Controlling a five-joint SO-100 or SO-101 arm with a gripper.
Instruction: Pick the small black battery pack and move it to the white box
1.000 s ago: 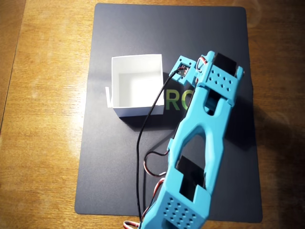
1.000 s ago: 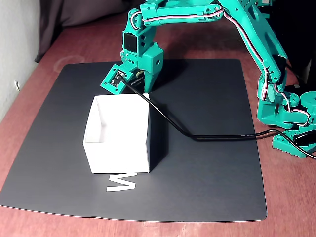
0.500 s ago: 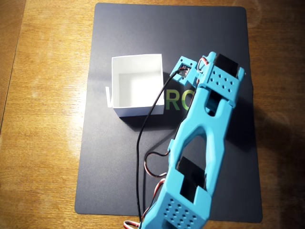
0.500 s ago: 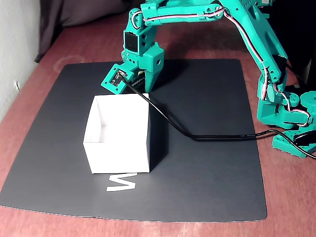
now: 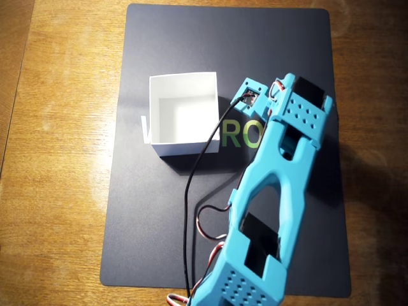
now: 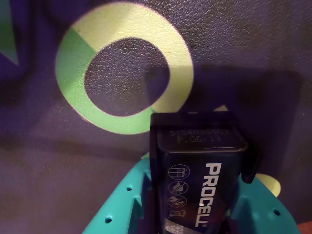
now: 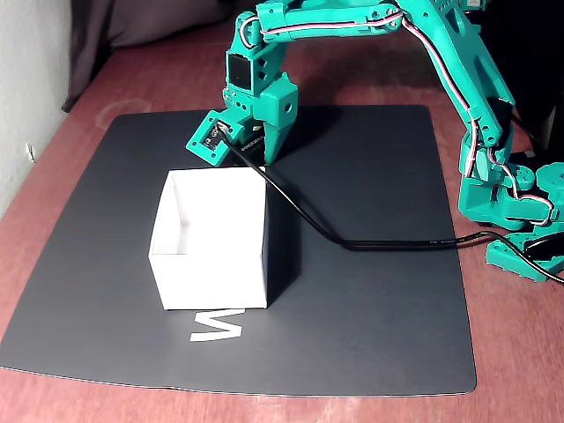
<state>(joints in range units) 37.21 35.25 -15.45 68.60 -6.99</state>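
Battery pack (image 6: 195, 190) sits in the pincer (image 6: 192, 219), as the wrist view shows: one small black battery pack with white PROCELL letters, teal fingers (image 6: 122, 209) tight on both sides. So the pincer is closed on it, just above the dark mat (image 5: 166, 223) with the green ring (image 6: 124, 68) printed on it.

In the overhead view the pincer end (image 5: 255, 105) is at about 3 o'clock from the white box (image 5: 183, 150), just beside its wall. In the fixed view the box (image 7: 211, 264) looks empty.

I think the step now is to carry the pack over. To do it well, lift it higher than the thin wall first, then swing toward 9 o'clock until it is over the white floor, and only then let go. Bumping the wall could push the light box away.

I count one battery pack, one white box, one teal arm (image 7: 458, 70), one mat, one black cable (image 7: 370, 242), on one wooden worktop (image 5: 57, 191)
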